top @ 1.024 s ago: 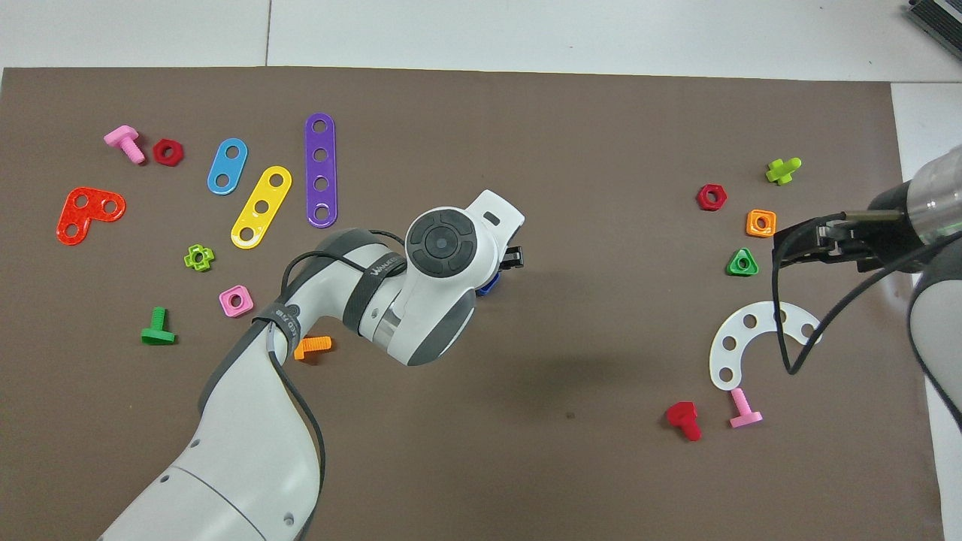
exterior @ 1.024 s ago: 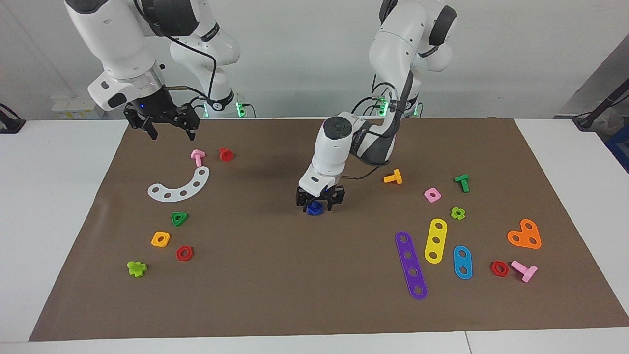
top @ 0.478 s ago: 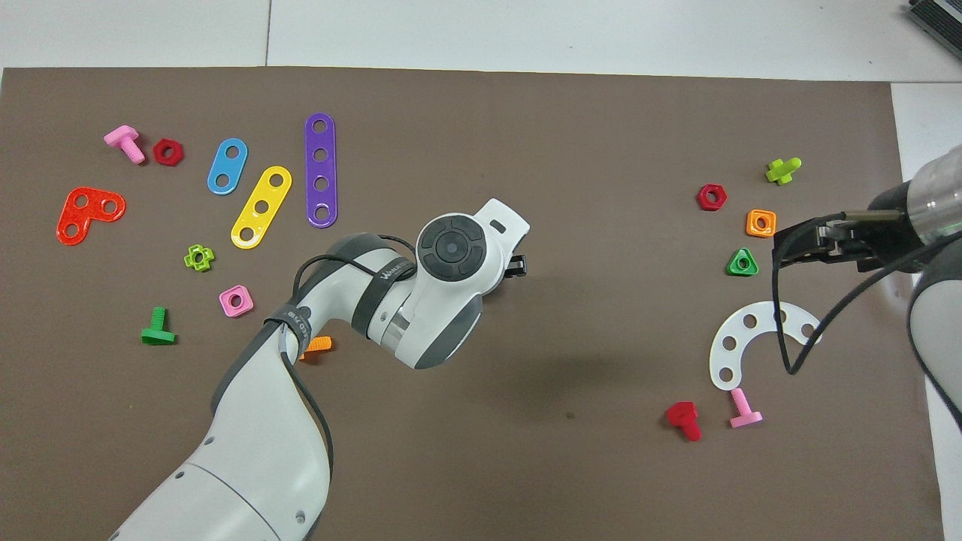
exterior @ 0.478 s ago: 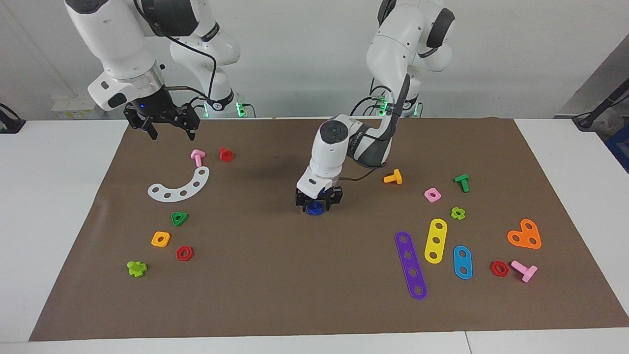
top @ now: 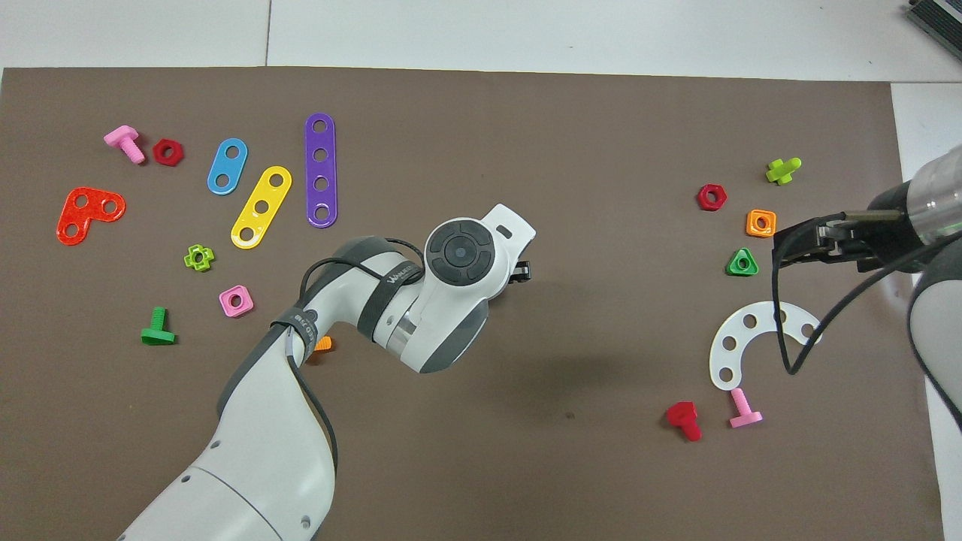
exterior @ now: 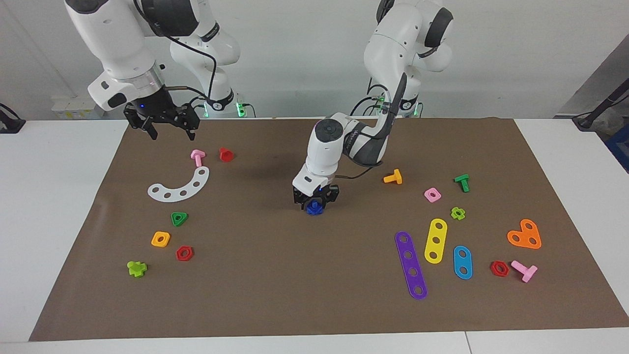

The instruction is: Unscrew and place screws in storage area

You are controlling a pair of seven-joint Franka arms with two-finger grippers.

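Blue screws (exterior: 313,207) (between left gripper's open fingers)

The left arm reaches down over the middle of the bench, wrist bent steeply, its pincer (exterior: 315,200) low with fingers open around a small dark blue plastic bolt (exterior: 313,208). The right arm waits, its pincer (exterior: 161,126) raised with fingers spread.

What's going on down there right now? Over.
Left gripper down on blue screw mid-mat. Right gripper waits over mat edge. Nothing in the way.
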